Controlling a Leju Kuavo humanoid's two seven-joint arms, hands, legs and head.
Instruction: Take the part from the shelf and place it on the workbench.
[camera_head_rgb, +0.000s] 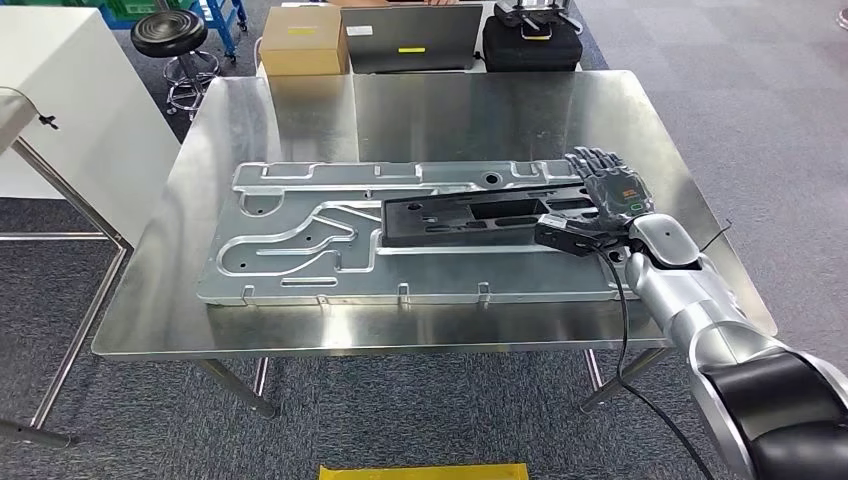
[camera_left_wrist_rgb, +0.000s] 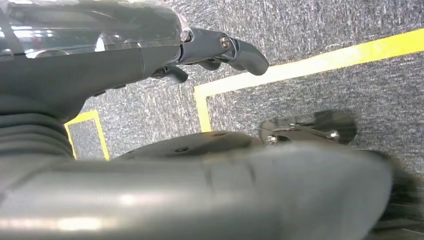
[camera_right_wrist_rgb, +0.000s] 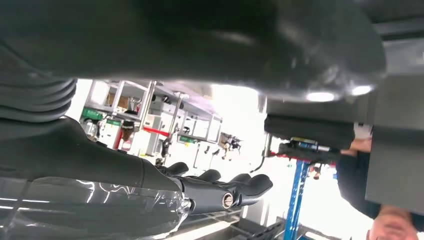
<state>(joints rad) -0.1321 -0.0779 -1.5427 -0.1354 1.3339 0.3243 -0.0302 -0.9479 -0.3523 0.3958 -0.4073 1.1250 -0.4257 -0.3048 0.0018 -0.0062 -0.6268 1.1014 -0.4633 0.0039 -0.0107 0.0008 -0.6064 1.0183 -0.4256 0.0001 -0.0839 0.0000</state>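
Black part (camera_head_rgb: 470, 218) lying flat on the big silver fixture plate (camera_head_rgb: 300, 240), which sits on the steel workbench (camera_head_rgb: 450, 110). Long axis runs left-right across the bench, parallel to the plate's long side and to the bench's near edge. Left end of the part sits near the plate's middle, right end under the right hand (camera_head_rgb: 610, 195) at the plate's right end. Broad face up, cutouts and holes showing.

Right hand resting over the part's right end, palm down, fingers stretched out flat and pointing away toward the far side of the bench. Not wrapped around anything in the head view; right wrist view shows fingers (camera_right_wrist_rgb: 235, 192) extended side by side, nothing between them. Cannot tell whether the palm touches the part.

Left hand (camera_left_wrist_rgb: 220, 50) hanging over grey carpet (camera_left_wrist_rgb: 300, 30) with yellow floor tape (camera_left_wrist_rgb: 310, 62); fingers loosely curved, nothing held.

Beyond the far edge of the bench: cardboard box (camera_head_rgb: 303, 42), open grey laptop (camera_head_rgb: 410, 38), black case (camera_head_rgb: 532, 42). Black stool (camera_head_rgb: 170, 35) at far left, white table (camera_head_rgb: 60, 100) beside it. Person's sleeve (camera_right_wrist_rgb: 352, 177) at the edge of the right wrist view.
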